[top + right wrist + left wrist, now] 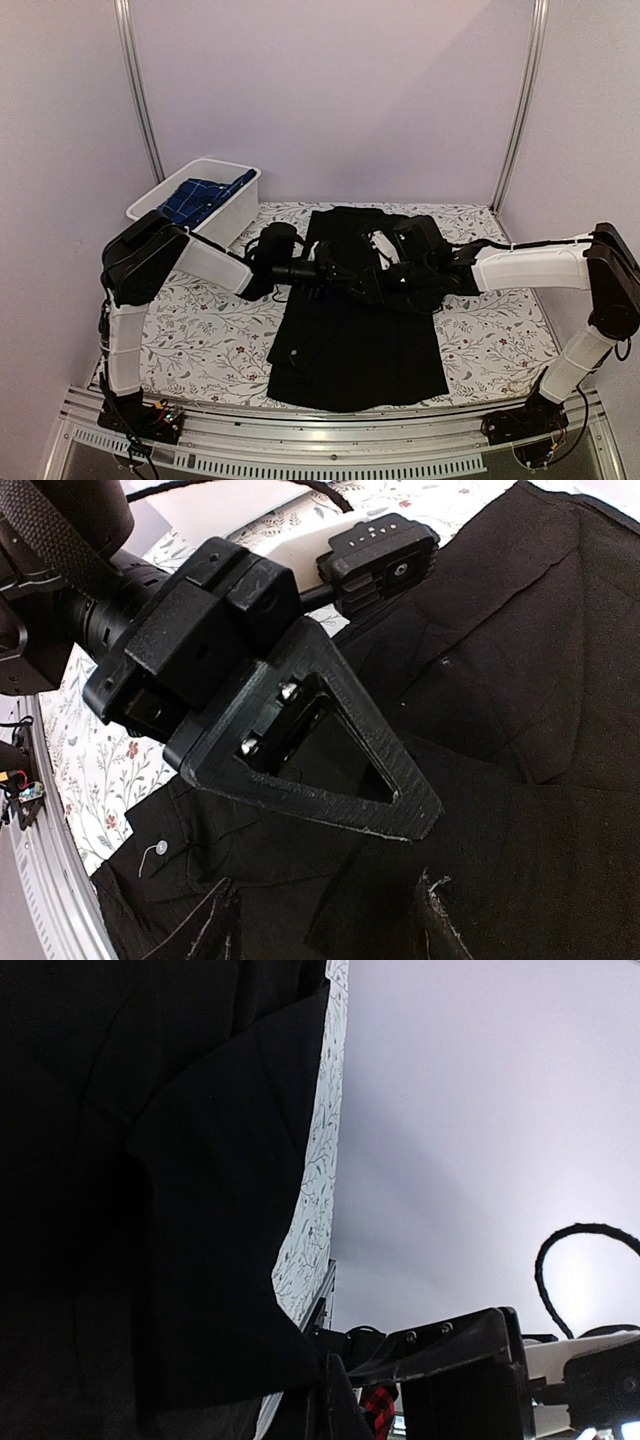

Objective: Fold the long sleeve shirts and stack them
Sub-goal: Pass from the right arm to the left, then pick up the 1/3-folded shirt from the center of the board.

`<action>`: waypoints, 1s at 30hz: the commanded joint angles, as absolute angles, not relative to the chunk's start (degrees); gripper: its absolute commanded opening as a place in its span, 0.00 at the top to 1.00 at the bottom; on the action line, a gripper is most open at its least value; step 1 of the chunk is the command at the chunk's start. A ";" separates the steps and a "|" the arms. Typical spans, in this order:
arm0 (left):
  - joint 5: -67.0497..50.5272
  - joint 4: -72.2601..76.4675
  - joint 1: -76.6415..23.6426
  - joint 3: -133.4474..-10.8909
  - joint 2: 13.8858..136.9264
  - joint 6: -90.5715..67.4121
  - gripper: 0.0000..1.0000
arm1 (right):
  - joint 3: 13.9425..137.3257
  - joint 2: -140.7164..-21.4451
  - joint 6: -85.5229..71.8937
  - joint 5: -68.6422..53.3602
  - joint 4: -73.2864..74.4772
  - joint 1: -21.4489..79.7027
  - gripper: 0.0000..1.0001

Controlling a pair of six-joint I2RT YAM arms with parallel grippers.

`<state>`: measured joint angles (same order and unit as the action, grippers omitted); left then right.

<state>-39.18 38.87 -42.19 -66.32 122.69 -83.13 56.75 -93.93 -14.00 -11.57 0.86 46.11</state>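
Observation:
The black shirt [350,350] lies flat along the middle of the table, collar at the far end. It also shows large in the left wrist view [150,1210] and the right wrist view [540,680]. My left gripper [345,274] lies low over the shirt's middle, turned on its side. Its fingertips [335,1390] meet at a cloth edge, shut on the black shirt. One of its fingers [320,798] rests on the cloth. My right gripper [376,288] [328,925] faces it closely, open and empty just above the shirt. The blue plaid shirt [200,198] lies in the tub.
The white plastic tub [228,215] stands at the back left, just behind my left arm. A floral cover [200,320] lies over the table. Metal posts and walls close the back and sides. A metal rail [330,440] runs along the near edge.

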 commanded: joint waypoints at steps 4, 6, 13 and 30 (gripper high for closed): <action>-37.32 15.88 -41.18 -77.92 117.37 -62.72 1.00 | 58.58 -84.63 -18.29 -4.07 8.64 42.97 0.30; -36.15 9.96 -40.98 -82.40 117.46 -57.59 1.00 | 58.20 -82.33 -21.30 -0.63 13.94 41.29 0.30; -31.53 -4.02 -40.61 -96.15 119.68 -43.54 1.00 | 49.48 -75.59 -34.51 4.76 30.39 42.13 0.35; -30.31 -8.20 -40.72 -107.72 122.74 -32.25 1.00 | 31.57 -67.01 -71.89 6.61 42.37 65.46 0.58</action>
